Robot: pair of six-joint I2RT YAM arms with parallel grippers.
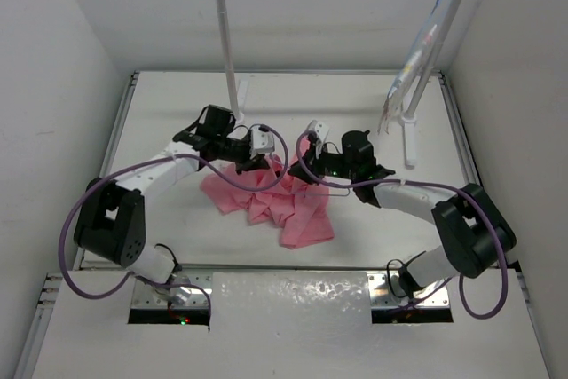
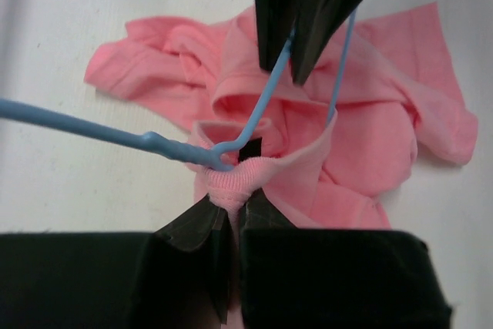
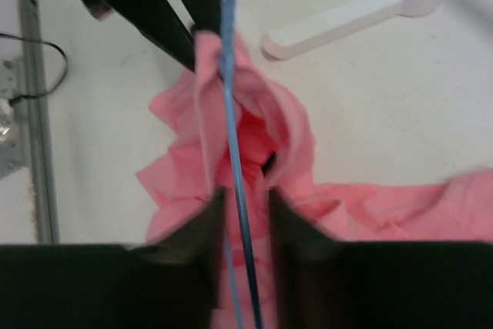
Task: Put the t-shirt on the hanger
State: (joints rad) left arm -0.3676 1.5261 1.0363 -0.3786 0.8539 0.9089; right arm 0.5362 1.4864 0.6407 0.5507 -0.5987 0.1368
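The left pincer (image 2: 235, 204) is shut tight on the ribbed neck of the soft, crumpled pink shirt (image 2: 385, 136). Just past it, the right pincer (image 3: 245, 194) sits loosely around the thin blue wire hanger (image 2: 85, 127), which runs into that neck. One end of the hanger is cut off from view. Folds hide the sleeves.

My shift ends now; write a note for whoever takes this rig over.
Grippers: left gripper pinches the collar of the t-shirt; right gripper looks slightly open around the hanger.
Things: shirt mostly crumpled on the table; hanger at the neck opening.
Done: shirt grasped, one wire tucked behind the collar.
To do: work the hanger fully inside, shoulders seated.
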